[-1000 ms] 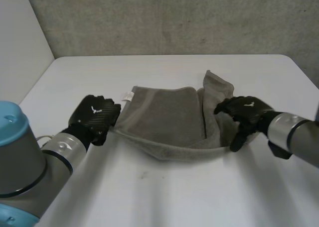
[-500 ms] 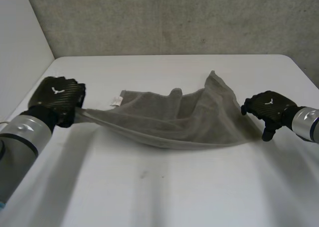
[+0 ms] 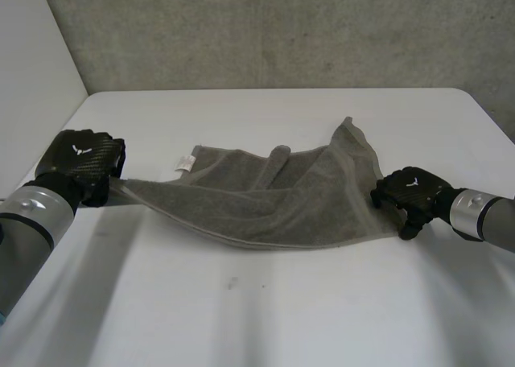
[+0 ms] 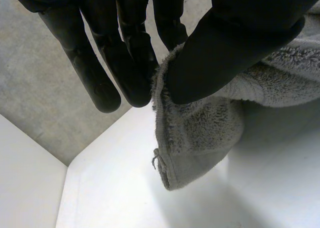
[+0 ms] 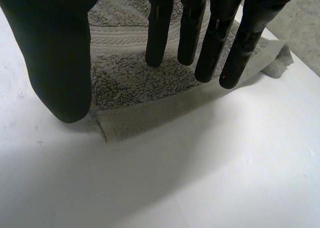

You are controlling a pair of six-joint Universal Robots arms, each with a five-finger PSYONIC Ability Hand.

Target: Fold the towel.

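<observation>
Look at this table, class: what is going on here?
A two-armed robot is working on a grey towel on a white table. Its left hand pinches one corner between thumb and fingers. Its right hand is open, fingers straight over the opposite end, gripping nothing. The towel lies stretched out and rumpled, not yet folded.

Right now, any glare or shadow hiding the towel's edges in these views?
Head view: no glare on the table; the towel casts a soft shadow along its near edge, which reads clearly. Left wrist view: the towel corner pinched by the left robot hand shades the table beneath. Right wrist view: no glare; towel corner beside the right robot hand plainly visible.
</observation>
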